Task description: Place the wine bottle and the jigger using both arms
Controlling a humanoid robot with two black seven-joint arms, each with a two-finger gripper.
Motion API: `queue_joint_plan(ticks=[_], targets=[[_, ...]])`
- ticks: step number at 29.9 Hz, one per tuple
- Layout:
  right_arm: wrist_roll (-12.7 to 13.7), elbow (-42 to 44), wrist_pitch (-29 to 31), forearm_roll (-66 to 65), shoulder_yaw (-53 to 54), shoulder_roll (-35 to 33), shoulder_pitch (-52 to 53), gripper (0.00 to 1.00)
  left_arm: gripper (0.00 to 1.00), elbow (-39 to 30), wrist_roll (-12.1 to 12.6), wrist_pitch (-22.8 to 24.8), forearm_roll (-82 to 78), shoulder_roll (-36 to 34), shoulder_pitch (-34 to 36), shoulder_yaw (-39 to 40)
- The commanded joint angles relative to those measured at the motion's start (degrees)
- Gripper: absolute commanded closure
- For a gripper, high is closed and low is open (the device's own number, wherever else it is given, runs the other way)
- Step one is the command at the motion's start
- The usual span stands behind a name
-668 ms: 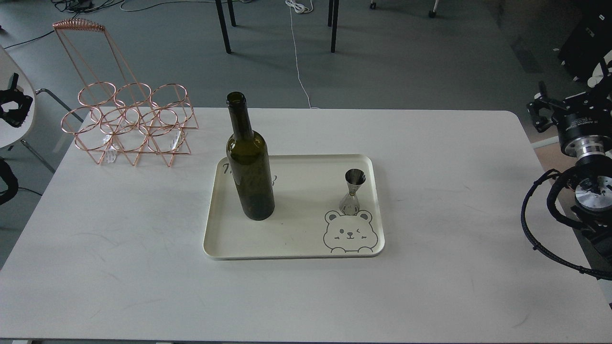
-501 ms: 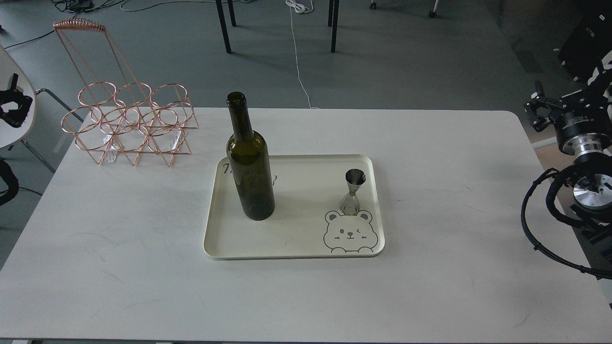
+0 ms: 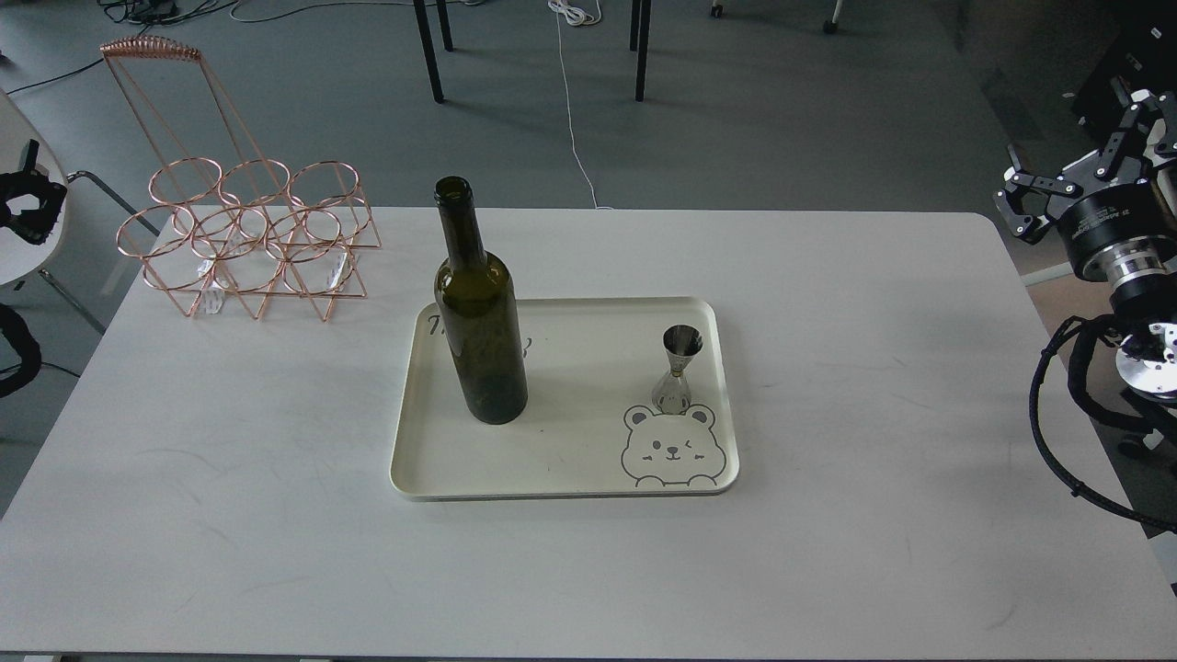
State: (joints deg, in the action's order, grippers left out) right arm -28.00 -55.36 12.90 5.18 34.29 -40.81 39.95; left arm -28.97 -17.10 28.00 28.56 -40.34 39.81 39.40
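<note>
The wine bottle (image 3: 480, 322) is dark olive green and stands upright on the left part of a cream tray (image 3: 561, 483). The silver jigger (image 3: 679, 370) stands upright on the tray's right part, just above a printed bear. My right gripper (image 3: 1019, 204) hovers off the table's far right corner, well away from the jigger, with its fingers apart and empty. My left gripper (image 3: 20, 204) is a small dark shape at the left edge, beyond the table and far from the bottle. I cannot tell its fingers apart.
A copper wire bottle rack (image 3: 246, 239) with several rings and a tall handle stands on the white table (image 3: 828, 515) at the back left. Black cables (image 3: 1057, 441) of my right arm hang by the table's right edge. Chair legs and cords lie on the floor behind.
</note>
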Motion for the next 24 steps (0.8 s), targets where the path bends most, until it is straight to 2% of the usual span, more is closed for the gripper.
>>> queue_joint_plan(ticks=[1, 5, 11, 15, 21, 24], targets=[[0.0, -9.74, -6.46, -12.44, -0.01, -5.15, -0.92, 0.0, 0.01, -0.03, 0.05, 0.0, -0.09, 0.26, 0.0, -0.11], [0.0, -18.27, -12.18, -25.71, -0.01, -8.84, -3.82, 0.0, 0.01, -0.03, 0.05, 0.0, -0.18, 0.35, 0.0, -0.11], [0.0, -25.76, -19.83, -46.54, -0.1, -11.49, -9.18, 0.01, 0.01, -0.03, -0.04, 0.0, -0.18, 0.35, -0.17, -0.2], [0.0, -27.43, -24.58, -61.83, -1.85, -11.49, -13.05, 0.01, 0.01, -0.03, -0.04, 0.0, -0.18, 0.26, -0.09, -0.2], [0.0, -27.35, -31.43, -81.35, -12.39, -10.79, -12.97, 0.01, 0.01, -0.03, -0.13, 0.0, -0.18, 0.26, -0.17, -0.11], [0.0, -25.6, -33.37, -86.47, -16.27, -9.74, -12.35, 0.01, 0.01, -0.03, -0.13, 0.0, -0.18, 0.35, -0.78, -0.11]])
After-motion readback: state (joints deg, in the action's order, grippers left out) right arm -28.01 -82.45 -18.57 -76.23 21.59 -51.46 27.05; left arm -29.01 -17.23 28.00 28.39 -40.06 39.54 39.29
